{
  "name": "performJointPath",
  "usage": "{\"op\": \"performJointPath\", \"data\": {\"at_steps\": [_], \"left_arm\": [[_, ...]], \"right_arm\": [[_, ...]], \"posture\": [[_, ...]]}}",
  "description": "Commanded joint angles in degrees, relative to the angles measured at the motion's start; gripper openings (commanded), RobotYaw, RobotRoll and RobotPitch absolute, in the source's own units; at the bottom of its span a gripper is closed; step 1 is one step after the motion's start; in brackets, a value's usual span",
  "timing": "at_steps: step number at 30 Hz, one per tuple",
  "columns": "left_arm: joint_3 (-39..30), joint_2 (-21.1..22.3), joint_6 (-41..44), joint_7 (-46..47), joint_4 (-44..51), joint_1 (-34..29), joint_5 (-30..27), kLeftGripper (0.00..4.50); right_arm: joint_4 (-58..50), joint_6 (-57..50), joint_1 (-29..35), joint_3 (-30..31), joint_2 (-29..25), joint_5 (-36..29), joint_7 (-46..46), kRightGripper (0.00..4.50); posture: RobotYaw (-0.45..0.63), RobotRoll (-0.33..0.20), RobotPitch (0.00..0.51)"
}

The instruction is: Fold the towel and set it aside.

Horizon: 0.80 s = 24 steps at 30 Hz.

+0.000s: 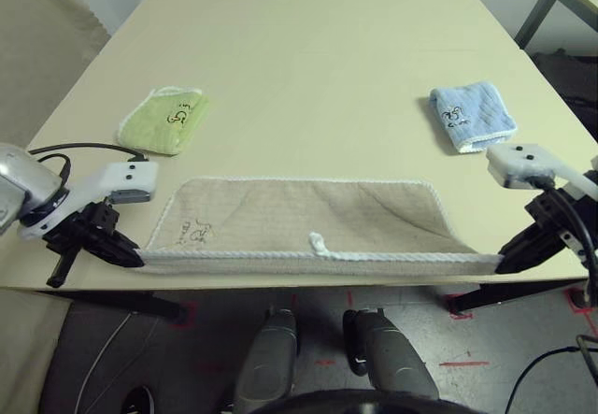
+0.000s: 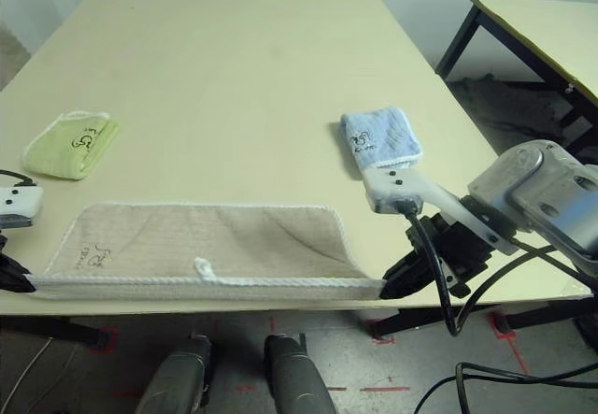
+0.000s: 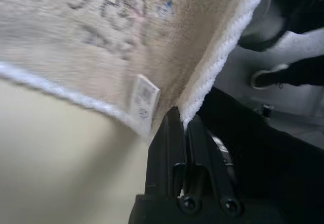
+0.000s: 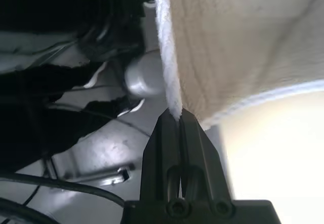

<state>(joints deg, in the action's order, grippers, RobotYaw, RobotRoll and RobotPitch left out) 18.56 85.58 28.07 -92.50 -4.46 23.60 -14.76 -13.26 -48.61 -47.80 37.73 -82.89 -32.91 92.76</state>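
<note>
The towel (image 1: 308,222), beige with white edging, is held stretched along the near edge of the table (image 1: 308,49), its near corners pinched by the left gripper (image 1: 138,258) and right gripper (image 1: 499,264). A green towel (image 1: 164,119) and a blue towel (image 1: 472,115) are seen farther back.

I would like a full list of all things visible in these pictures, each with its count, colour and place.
towel: one, beige with white edging, near table edge, its near corners lifted, stretched between both grippers.
white loop: one, middle of towel's near edge.
white label: one, near the corner that the left gripper holds.
green towel: one, light green, folded, table's left side.
blue towel: one, light blue, folded, table's right side.
table: one, pale cream.
second table: one, far right.
left gripper: black, shut on towel's near left corner.
right gripper: black, shut on near right corner.
</note>
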Motion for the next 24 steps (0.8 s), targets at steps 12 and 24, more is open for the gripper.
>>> {"op": "performJointPath", "data": {"at_steps": [12, 24], "left_arm": [[8.87, -10.82, -9.75, 0.0, -27.22, 21.27, 17.17, 0.0], [6.77, -22.08, -25.48, 8.34, -47.92, 31.43, 26.92, 0.0]], "right_arm": [[21.23, 6.75, -5.95, -5.51, 18.88, 18.34, -2.25, 0.02], [23.79, 8.15, -5.21, -8.78, 24.25, 22.72, -4.95, 0.02]], "posture": [[0.03, 0.0, 0.141], [0.03, 0.0, 0.143]]}}
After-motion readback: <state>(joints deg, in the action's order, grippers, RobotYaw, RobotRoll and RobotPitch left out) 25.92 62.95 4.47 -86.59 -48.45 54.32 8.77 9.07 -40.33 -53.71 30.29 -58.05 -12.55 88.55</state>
